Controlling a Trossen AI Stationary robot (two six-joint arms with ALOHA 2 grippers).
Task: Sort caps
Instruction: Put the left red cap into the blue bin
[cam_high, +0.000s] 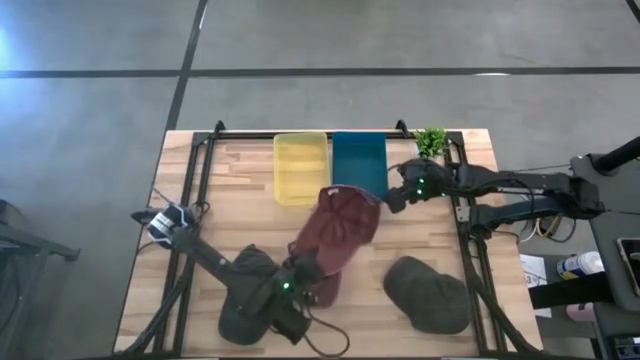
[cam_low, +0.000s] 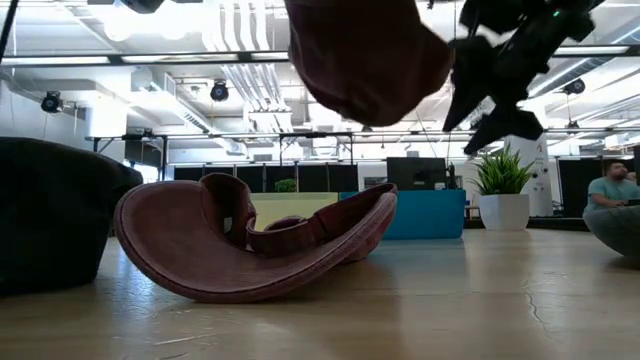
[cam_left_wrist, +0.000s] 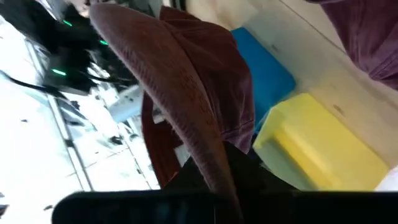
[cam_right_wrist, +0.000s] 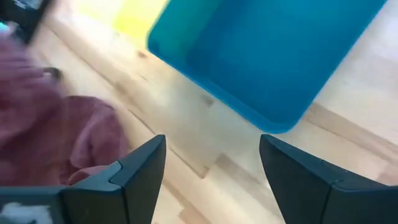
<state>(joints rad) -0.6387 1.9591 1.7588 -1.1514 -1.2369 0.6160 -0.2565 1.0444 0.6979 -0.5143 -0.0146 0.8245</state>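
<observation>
Between the left gripper's clamped fingers hangs a lifted maroon cap; the right gripper's fingers stand apart beside its crown, near the teal bin. No writing readable.

At the far edge of the table two bins stand side by side and touching, the left bin beside the right bin, with a potted plant just to the right of them. A raised cap hangs over the table's middle, just in front of the bins. Another cap lies on the table beneath it. Two more caps lie near the front edge, one at the left and one at the right, well apart.
</observation>
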